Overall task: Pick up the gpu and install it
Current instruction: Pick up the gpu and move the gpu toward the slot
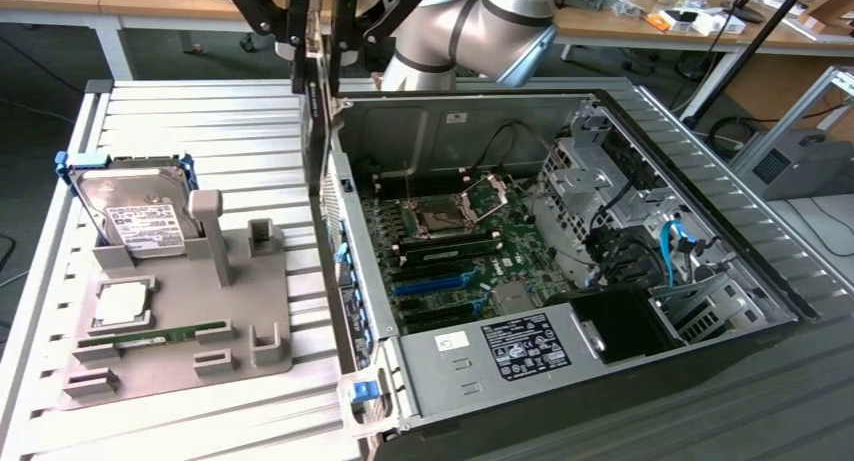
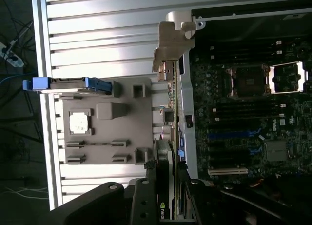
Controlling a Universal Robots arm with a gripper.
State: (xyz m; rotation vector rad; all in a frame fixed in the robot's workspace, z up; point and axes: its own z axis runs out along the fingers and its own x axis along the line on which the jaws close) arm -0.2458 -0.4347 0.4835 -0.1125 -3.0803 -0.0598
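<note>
Pickup looks done: the jaws pinch the gpu (image 1: 318, 121) edge-on, held upright above one side wall of the open computer case (image 1: 454, 131). Installing is still left; the blue expansion slots (image 1: 434, 281) inside the case sit empty.

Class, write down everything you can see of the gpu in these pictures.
The gpu is a thin flat card seen edge-on, with a bent silver metal bracket at the end away from the tool. The tool clamps its other end, holding it in the air between the grey holder and the wall of the open computer case. Nothing else appears to touch it.
</note>
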